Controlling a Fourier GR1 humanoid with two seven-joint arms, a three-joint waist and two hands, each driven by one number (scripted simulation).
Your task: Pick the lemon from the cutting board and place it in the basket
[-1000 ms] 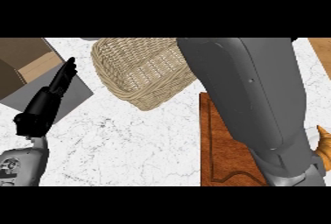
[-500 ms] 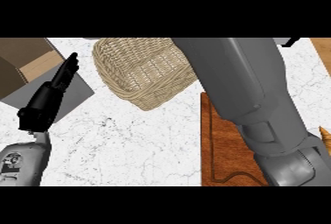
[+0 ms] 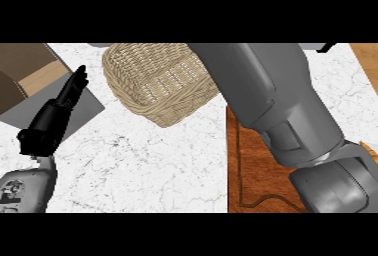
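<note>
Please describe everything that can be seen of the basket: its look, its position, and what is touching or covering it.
The basket looks woven from pale tan wicker, with a thick braided rim and an open mouth that shows its ribbed inside. It appears tilted, and it lies on the white marbled counter near the view's top. The grey right forearm crosses in front and hides its right side. Its lower right edge comes close to the wooden cutting board. No lemon shows inside.

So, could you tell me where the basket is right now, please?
In the head view, the basket sits at the counter's top centre, just above-left of the cutting board, partly covered by the right forearm.
</note>
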